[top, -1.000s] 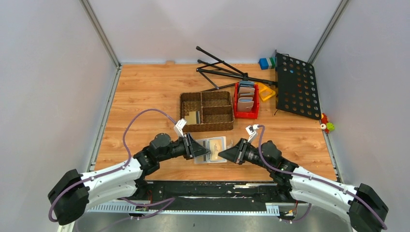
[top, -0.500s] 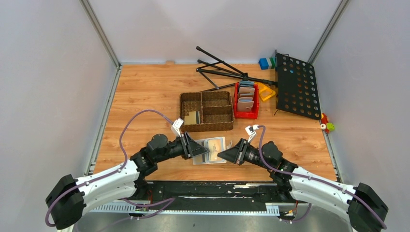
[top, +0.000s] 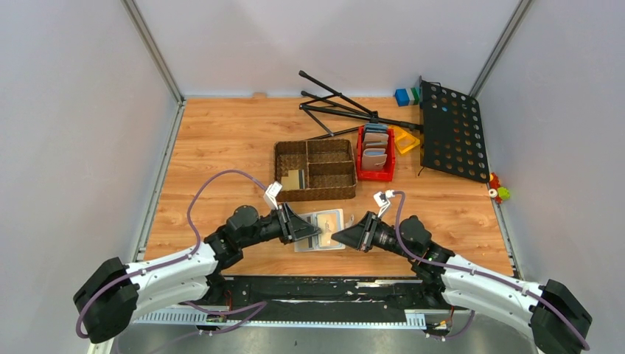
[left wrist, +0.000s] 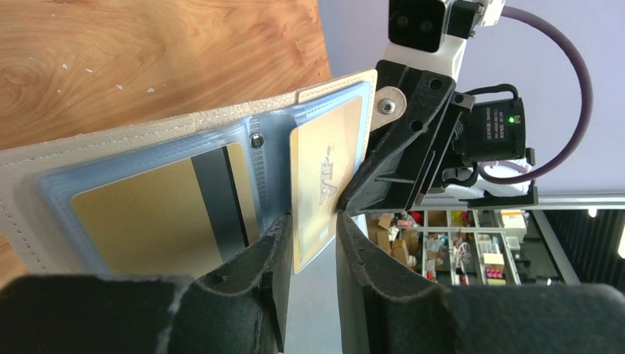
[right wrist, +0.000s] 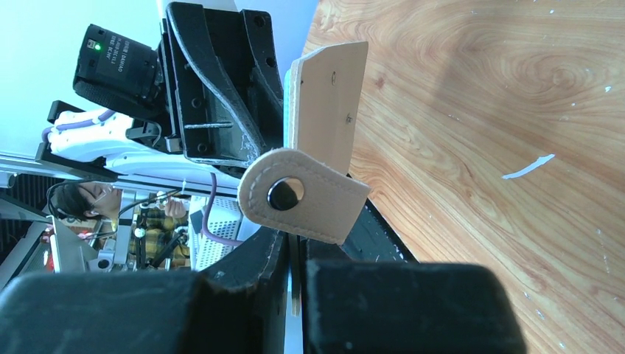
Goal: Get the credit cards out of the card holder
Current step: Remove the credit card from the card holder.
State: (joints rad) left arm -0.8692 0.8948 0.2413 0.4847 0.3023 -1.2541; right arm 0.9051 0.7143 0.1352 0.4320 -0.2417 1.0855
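Hardly anything has shifted over the last second: my left forearm has swung slightly out and back, and the card holder [top: 328,243] is where it was. It is held open above the wooden table [top: 221,140], at six o'clock from the woven basket [top: 278,158]. One gold VIP card [left wrist: 324,169] stands partway out of its blue-grey pocket. A second gold card [left wrist: 147,214], dark-striped, sits fully in the pocket beside it.

My left gripper [left wrist: 313,221], at nine o'clock of the holder, has its jaws partway apart with the VIP card's free end between them. They are not pressing on it yet. My right gripper [right wrist: 295,243], at three o'clock, is clamped tight on the holder's edge by the strap tab [right wrist: 302,193], pinning it.

Loose cards [top: 293,179] lie in the basket's seven-o'clock compartment, so I judge the job partly done: this card is mid-draw, and at least one more remains.
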